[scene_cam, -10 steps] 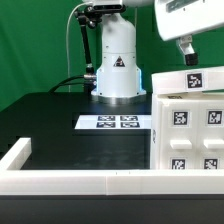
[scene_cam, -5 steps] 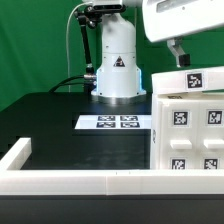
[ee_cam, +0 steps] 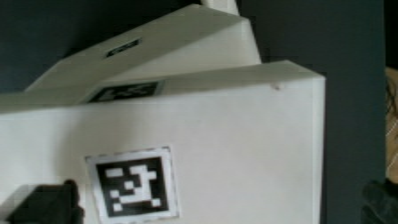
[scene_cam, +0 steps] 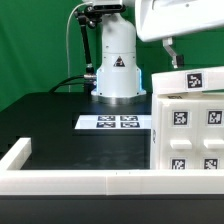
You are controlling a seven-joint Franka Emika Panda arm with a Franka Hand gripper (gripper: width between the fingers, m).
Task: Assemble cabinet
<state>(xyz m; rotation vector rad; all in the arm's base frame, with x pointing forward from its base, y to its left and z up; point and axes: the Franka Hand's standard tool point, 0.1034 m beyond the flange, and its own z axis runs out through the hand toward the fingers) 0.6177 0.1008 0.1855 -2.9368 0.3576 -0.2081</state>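
The matte black table (scene_cam: 60,125) spans the scene. On it, at the exterior view's right, stands the large white plastic cabinet (scene_cam: 188,130) with square black-and-white tags, partly cut off by the picture's edge. The white robot arm base (scene_cam: 116,62) rises at the table's far side. A long low white border wall (scene_cam: 70,182) runs along the near edge. The thin flat white marker board (scene_cam: 115,122) lies just beside the cabinet. The two-finger gripper (ee_cam: 210,203) hangs above the cabinet's top, apart from it, with its dark fingertips (ee_cam: 43,205) spread wide and gripping nothing.
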